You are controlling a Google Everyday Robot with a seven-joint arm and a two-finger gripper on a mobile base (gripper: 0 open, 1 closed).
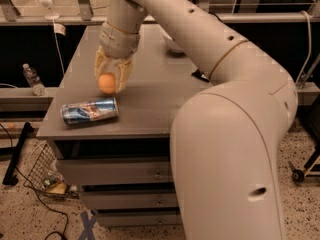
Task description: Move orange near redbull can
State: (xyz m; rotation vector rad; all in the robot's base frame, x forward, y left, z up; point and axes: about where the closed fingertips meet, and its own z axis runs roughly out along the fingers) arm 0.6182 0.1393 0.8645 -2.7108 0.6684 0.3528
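Left of centre in the frame, over the grey surface [150, 101]: the tool [110, 80] points downward, its two fingers closed around the orange [105, 83] – fruit gripped between them, low over the top. Whether it touches the top, cannot tell.

Redbull can [90, 111] lies on its side at lower left, near the front edge of the surface and just below the orange in the frame. Near, not touching.

Risks from here, as judgement:
- Orange is round and smooth. If let go above the top rather than on it, it would likely roll – toward the front or left edge, and off.
- Can is on its side, so free to roll too. A finger or the fruit brushing it on the way down could push it over the front edge, which is close.
- Fingers spreading sideways at release may nudge the fruit as they part.
- Bulky arm [230, 149] fills the right half of the frame, hiding much of the surface there.
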